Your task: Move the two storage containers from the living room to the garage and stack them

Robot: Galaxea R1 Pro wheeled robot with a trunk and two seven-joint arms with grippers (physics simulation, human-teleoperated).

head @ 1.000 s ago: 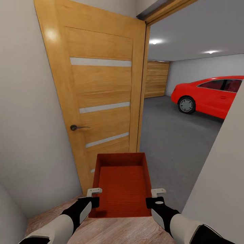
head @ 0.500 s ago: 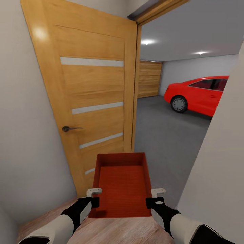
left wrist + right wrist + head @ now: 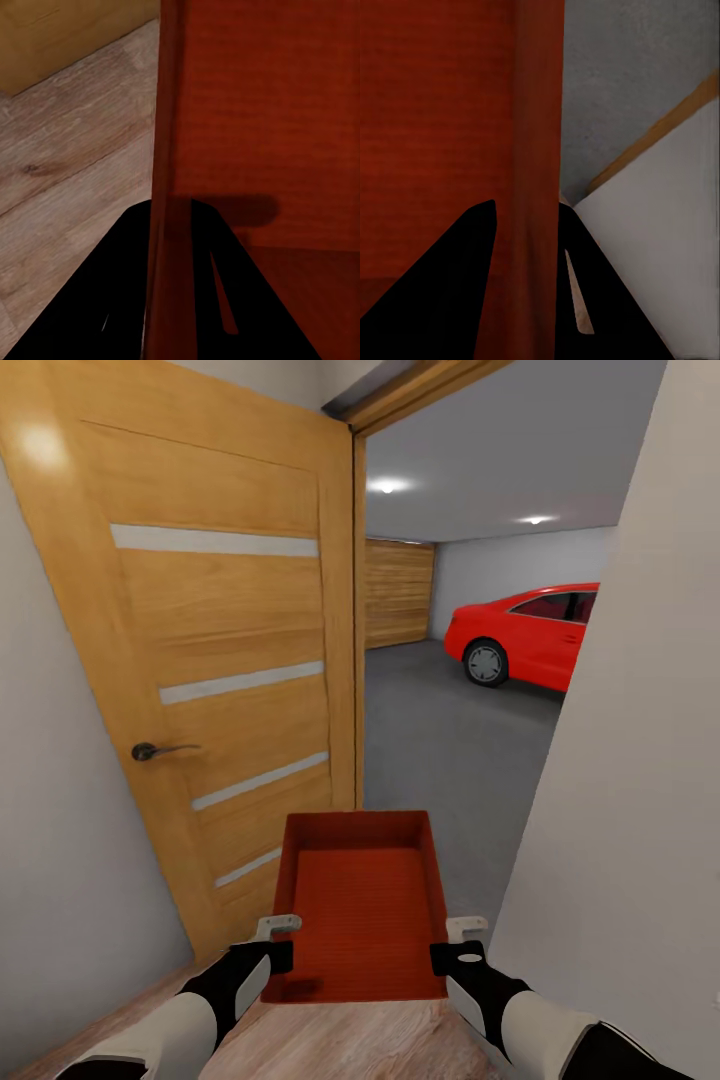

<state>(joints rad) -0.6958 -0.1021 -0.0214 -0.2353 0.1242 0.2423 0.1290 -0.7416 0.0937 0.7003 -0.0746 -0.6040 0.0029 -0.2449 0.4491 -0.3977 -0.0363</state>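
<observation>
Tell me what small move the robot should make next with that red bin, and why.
Probably roll forward while veering a little left through the doorway: both end effectors, left and right, grip the storage container, the garage floor lies ahead, and the white wall crowds its right side more than the open door does.

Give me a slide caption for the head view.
Both grippers carry the storage container through the open door toward the garage floor.

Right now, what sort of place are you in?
Likely a house hallway at the garage doorway: an open wooden door, a red car on a dark grey floor beyond, wood planks underfoot.
</observation>
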